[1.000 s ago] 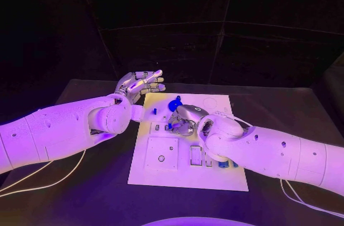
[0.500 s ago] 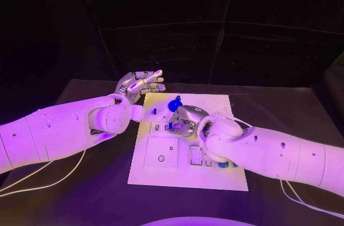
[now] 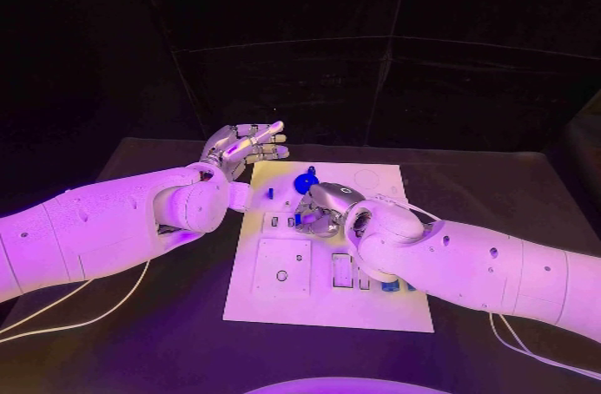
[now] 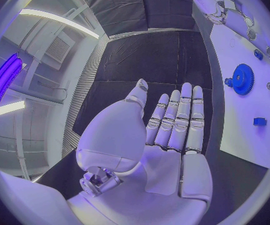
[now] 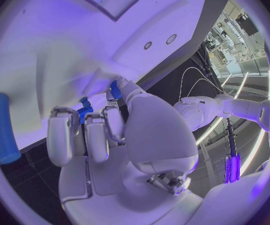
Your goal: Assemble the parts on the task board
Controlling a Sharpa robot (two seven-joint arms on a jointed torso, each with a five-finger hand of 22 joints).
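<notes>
Dark walls close in behind the black counter (image 3: 150, 342) you are working at, and the white task board (image 3: 376, 307) lies flat in the middle of it, its long side running from 6 to 12 o'clock in the head view.

Your left robot hand (image 3: 246, 146) hangs off the board's 11 o'clock corner, palm sideways, fingers straight and apart, holding nothing; the left wrist view (image 4: 166, 135) shows the same flat, empty palm, with the board's edge just beside it.

Your right robot hand (image 3: 326, 205) is above the board's upper middle, fingers curled in. In the right wrist view (image 5: 109, 130) its fingertips pinch a small blue part (image 5: 114, 90) above the board, and another blue piece (image 5: 84, 107) shows between the fingers.

A blue gear (image 3: 305, 182) stands on the board at 12 o'clock from that hand, just beside it (image 4: 242, 78). A small blue block (image 3: 268, 193) lies near the board's left edge (image 4: 259, 121). A blue peg (image 5: 3, 127) lies at the board's edge in the right wrist view.
</notes>
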